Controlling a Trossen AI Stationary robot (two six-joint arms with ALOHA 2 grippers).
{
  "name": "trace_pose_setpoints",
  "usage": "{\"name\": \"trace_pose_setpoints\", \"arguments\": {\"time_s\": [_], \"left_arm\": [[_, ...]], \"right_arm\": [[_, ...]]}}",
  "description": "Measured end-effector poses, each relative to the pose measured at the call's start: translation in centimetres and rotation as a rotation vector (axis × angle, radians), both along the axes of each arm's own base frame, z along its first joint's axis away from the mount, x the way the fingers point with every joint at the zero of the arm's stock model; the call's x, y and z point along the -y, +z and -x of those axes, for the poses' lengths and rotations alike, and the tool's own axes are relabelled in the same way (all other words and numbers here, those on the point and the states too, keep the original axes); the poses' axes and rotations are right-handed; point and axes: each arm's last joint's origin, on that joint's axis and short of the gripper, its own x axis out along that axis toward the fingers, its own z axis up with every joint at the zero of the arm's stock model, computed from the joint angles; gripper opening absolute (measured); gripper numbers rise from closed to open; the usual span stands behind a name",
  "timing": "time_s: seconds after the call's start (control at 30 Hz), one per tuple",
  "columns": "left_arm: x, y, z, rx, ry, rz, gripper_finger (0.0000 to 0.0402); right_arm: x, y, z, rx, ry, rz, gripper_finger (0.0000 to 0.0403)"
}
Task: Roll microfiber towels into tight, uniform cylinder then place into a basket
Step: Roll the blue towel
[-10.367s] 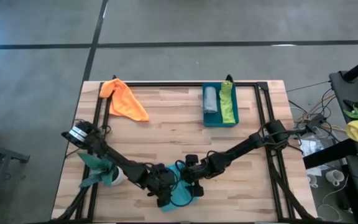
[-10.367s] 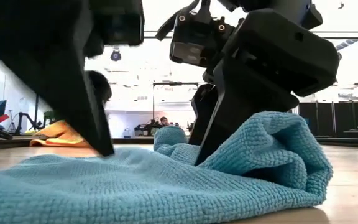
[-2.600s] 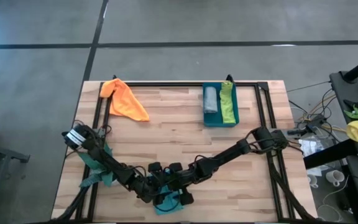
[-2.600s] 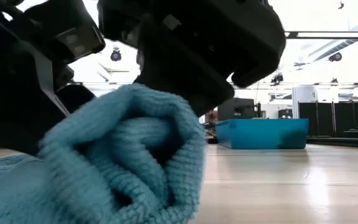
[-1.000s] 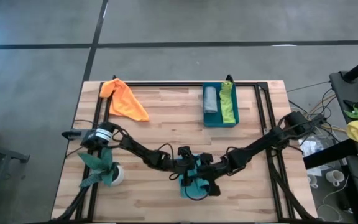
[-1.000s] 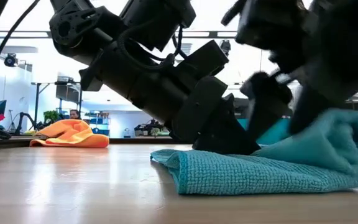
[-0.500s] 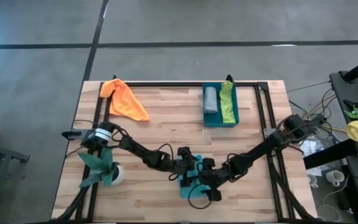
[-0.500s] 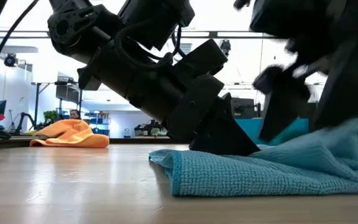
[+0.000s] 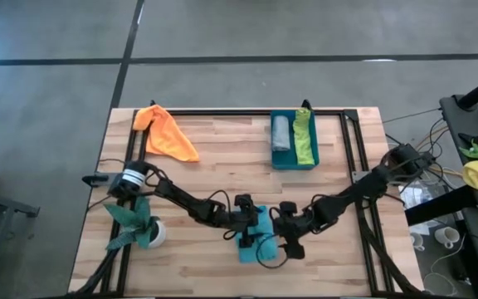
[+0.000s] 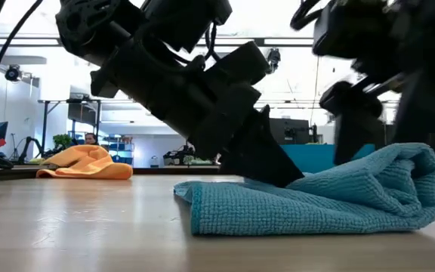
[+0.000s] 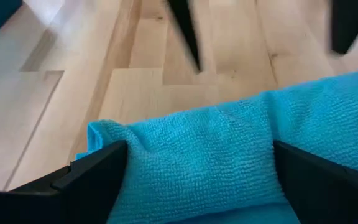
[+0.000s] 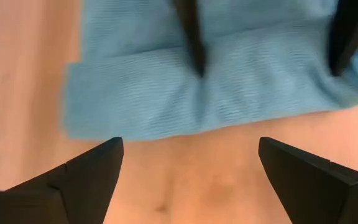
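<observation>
Both fingers spread wide around turquoise towel.

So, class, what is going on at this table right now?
Both arms work on the turquoise towel at the table's near edge. The left gripper straddles its folded edge with open fingers; the right gripper hovers open beside it. The grey towel and lime green towel already lie in the basket; the orange towel waits.
</observation>
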Motion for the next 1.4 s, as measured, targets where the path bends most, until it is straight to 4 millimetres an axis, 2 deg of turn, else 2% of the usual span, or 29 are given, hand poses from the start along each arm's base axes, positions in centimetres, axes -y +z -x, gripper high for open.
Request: {"name": "trace_pose_setpoints", "arguments": {"time_s": [0.2, 0.33, 0.53, 0.7, 0.87, 0.97, 1.07, 1.17, 1.4], "left_arm": [[-0.1, 1.8, 0.3, 0.018, 0.010, 0.008, 0.0377], [-0.2, 2.3, 0.5, 0.002, 0.011, 0.003, 0.0377], [-0.3, 4.4, 1.7, -0.042, 0.052, 0.048, 0.0377], [1.0, 6.0, 3.4, -0.084, 0.075, 0.129, 0.0377], [3.3, 4.8, 4.7, -0.150, 0.038, 0.186, 0.0377], [4.3, 3.2, 5.1, -0.196, 0.037, 0.194, 0.0377], [4.3, 1.6, 5.0, -0.233, 0.041, 0.178, 0.0377], [4.2, 0.9, 4.7, -0.240, 0.044, 0.174, 0.0377], [4.2, 0.9, 4.6, -0.250, 0.034, 0.184, 0.0377]], "right_arm": [[0.5, 0.3, -0.8, 0.060, -0.015, -0.019, 0.0370], [0.5, 0.3, -0.8, 0.066, -0.005, -0.016, 0.0370], [1.0, -0.9, 0.2, 0.016, 0.017, 0.025, 0.0370], [1.5, -2.6, 0.2, -0.028, 0.076, 0.090, 0.0370], [2.1, -3.5, -0.7, -0.010, 0.087, 0.102, 0.0370], [2.5, -3.7, -1.2, 0.002, 0.093, 0.104, 0.0370], [2.8, -3.7, -1.4, 0.012, 0.102, 0.105, 0.0370], [2.7, -3.5, -1.6, 0.041, 0.110, 0.103, 0.0370], [2.9, -3.3, -2.1, 0.074, 0.052, 0.085, 0.0370]]}}
